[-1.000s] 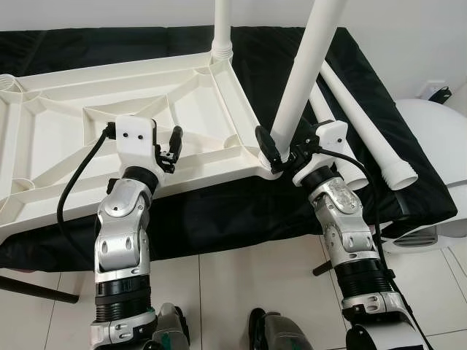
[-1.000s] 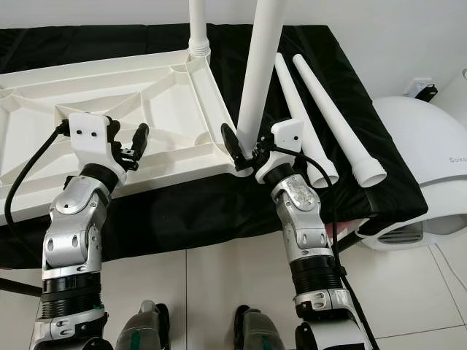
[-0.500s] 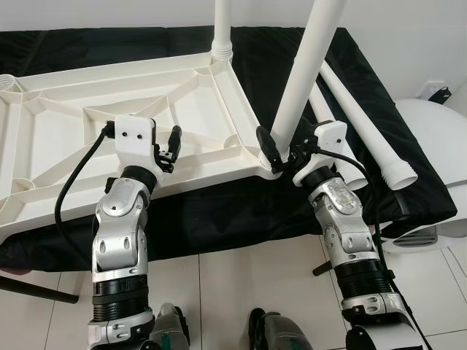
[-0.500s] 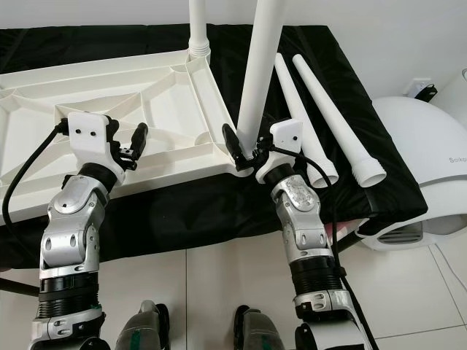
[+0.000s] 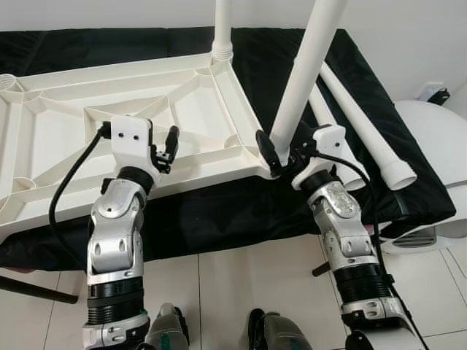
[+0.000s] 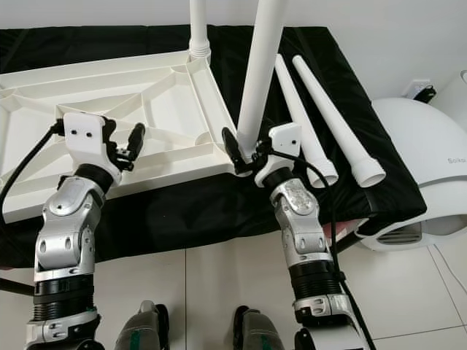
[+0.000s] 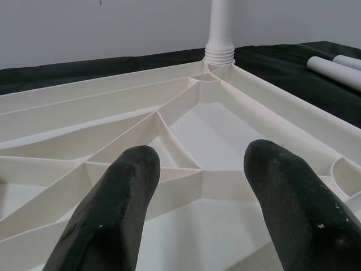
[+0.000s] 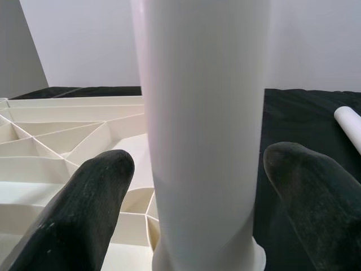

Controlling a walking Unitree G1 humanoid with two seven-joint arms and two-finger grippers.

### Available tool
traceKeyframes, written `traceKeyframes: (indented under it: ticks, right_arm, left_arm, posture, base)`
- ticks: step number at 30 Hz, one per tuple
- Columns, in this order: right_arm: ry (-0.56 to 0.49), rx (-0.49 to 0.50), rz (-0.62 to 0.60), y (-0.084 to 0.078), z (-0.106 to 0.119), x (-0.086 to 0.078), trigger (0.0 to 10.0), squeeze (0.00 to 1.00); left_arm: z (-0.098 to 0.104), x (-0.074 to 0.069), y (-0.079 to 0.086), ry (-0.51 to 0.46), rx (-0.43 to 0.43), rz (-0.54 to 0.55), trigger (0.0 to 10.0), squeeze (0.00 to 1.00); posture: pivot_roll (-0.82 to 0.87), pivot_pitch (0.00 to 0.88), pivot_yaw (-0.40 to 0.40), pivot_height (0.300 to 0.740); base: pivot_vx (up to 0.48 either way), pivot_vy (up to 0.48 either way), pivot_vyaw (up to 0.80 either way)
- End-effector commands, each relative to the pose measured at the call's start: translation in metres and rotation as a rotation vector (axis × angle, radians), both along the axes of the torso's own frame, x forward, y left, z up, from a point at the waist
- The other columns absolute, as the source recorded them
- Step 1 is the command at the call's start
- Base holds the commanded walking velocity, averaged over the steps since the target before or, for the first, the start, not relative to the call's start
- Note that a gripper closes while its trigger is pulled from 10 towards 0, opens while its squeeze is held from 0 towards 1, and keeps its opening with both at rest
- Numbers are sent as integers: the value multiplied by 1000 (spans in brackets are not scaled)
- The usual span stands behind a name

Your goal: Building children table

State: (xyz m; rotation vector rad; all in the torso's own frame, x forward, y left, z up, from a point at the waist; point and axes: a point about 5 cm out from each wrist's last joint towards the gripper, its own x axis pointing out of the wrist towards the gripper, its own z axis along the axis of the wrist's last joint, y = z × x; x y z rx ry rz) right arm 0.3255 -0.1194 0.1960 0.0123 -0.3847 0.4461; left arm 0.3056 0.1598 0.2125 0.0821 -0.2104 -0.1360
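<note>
The tabletop (image 5: 109,124) lies upside down on the black-covered counter (image 6: 350,95), ribs up, reaching from the far left to the middle. The left gripper (image 7: 197,186) hovers over its near rim, jaws spread with nothing between them, pointing across the ribbing toward the far corner.

At that far corner one leg (image 6: 198,25) already stands upright in its socket. A second leg (image 5: 303,69) stands at the near right corner, its long axis rising steeply and leaning a little to the right. The right gripper (image 8: 197,197) is at its foot, jaws spread to either side of the shaft; whether the fingers (image 8: 84,209) touch it I cannot tell. This arm is plainly the nearer one to that leg, so seating or turning it in the socket would seem to fall to the right arm, with the grip taken square across the shaft.

Further right, two loose legs (image 6: 328,109) lie side by side on the counter, wide ends toward the robot, the nearer one close beside the right gripper.

The right wrist view gives the collar at the leg's base and the gaps beside the shaft; the head views give the lean instead. The left wrist view shows the threaded collar of the far leg (image 7: 220,34).
</note>
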Motion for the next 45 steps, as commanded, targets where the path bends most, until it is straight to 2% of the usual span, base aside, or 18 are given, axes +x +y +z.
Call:
traceKeyframes:
  ticks: [1, 19, 26, 45]
  right_arm:
    - [0, 2, 14, 2, -3, -4, 10000, 0]
    - [-1, 12, -12, 0, -4, -5, 10000, 0]
    - [-2, 11, -31, -2, -4, -4, 10000, 0]
    - [-1, 12, -41, -3, -5, -5, 10000, 0]
  left_arm:
    - [-4, -3, -2, 11, -20, 33, 10000, 0]
    - [-8, -11, -5, 7, 4, 10, 10000, 0]
    - [-9, -14, -11, 2, 18, -31, 10000, 0]
    - [-10, -21, -16, -7, 42, -83, 10000, 0]
  posture:
    - [40, 141, -36, 740]
    - [42, 135, -45, 740]
    - [41, 124, -46, 740]
    - [42, 119, -46, 740]
  base:
    - [0, 0, 0]
    - [0, 0, 0]
    - [0, 0, 0]
    - [0, 0, 0]
